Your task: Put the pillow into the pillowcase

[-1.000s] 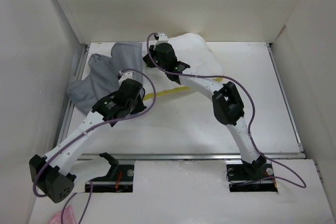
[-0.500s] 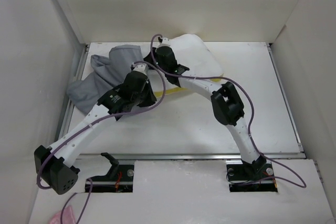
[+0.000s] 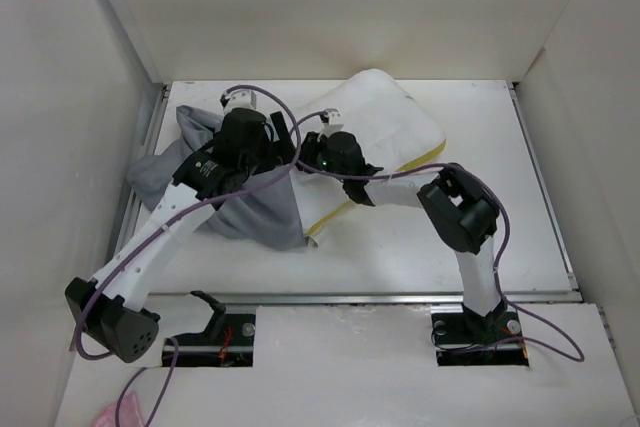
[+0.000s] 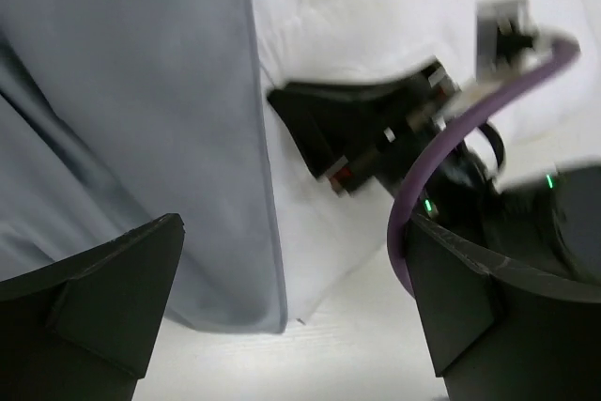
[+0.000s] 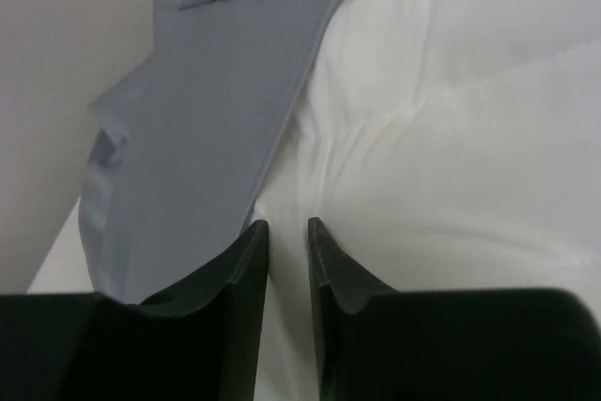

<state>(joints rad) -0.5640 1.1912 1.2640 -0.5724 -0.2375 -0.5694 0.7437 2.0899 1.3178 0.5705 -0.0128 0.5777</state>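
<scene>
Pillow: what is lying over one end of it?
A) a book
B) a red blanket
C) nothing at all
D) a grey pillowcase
D: the grey pillowcase lies over the end of the white pillow that is on the left in the top view. Both wrist views show its straight hem on the white fabric.

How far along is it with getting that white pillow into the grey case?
Barely started. Done: the pillowcase overlaps the left end of the pillow, though I cannot tell if that end is truly inside. In hand: the left gripper hangs open over the case's hem and the right gripper, nearly closed, is at the pillow beside it. Left: most of the pillow lies bare outside.
</scene>
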